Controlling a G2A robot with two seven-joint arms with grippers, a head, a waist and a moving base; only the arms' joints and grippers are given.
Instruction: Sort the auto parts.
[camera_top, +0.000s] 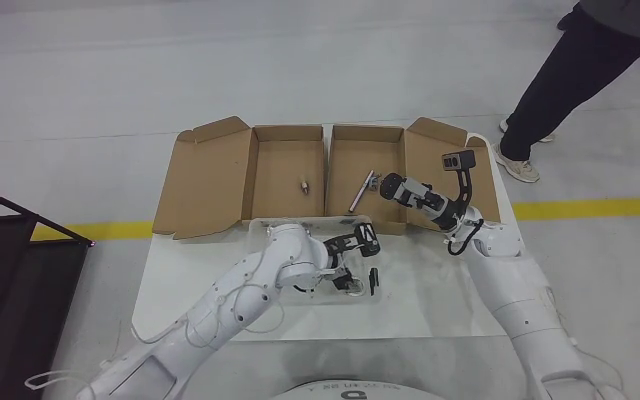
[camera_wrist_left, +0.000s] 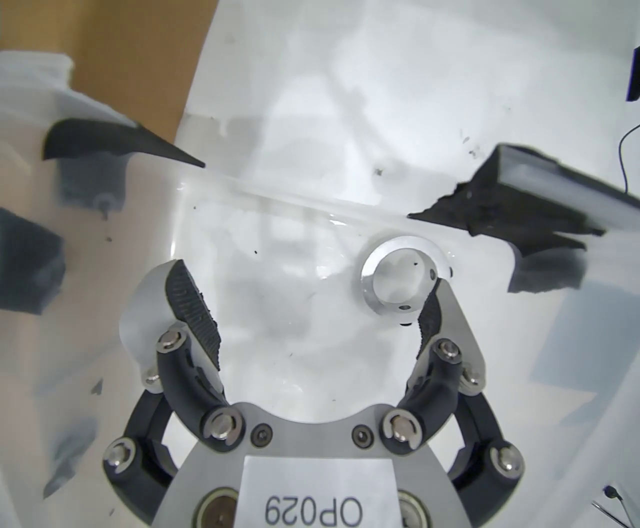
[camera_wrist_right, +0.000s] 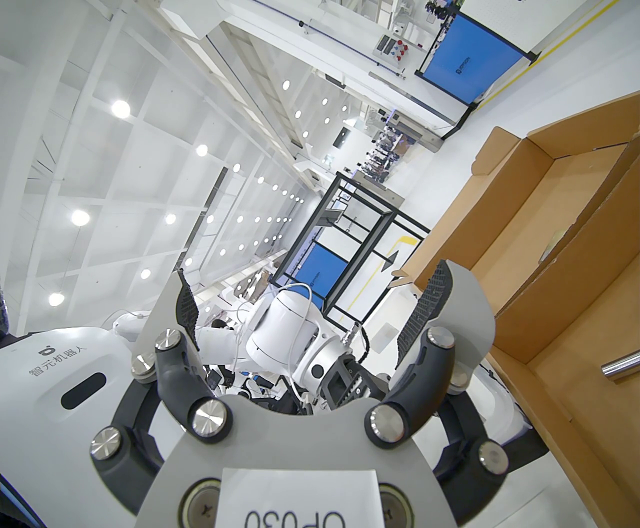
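A white bench (camera_top: 440, 290) carries two open cardboard boxes and a clear plastic bin (camera_top: 262, 230) at centre frame in the top view. The left pincer (camera_wrist_left: 307, 295) is inside the bin, spread wide, with a silver metal ring (camera_wrist_left: 402, 277) lying at the tip of one finger. The right pincer (camera_wrist_right: 315, 280), also spread and holding nothing, hangs over the right-hand box (camera_top: 345, 160), where a metal rod (camera_top: 360, 190) lies. The left-hand box (camera_top: 285, 160) holds one small part (camera_top: 303, 185).

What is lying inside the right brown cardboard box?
A shiny metal rod lies on its floor. The right gripper above the box covers the floor beside the rod.
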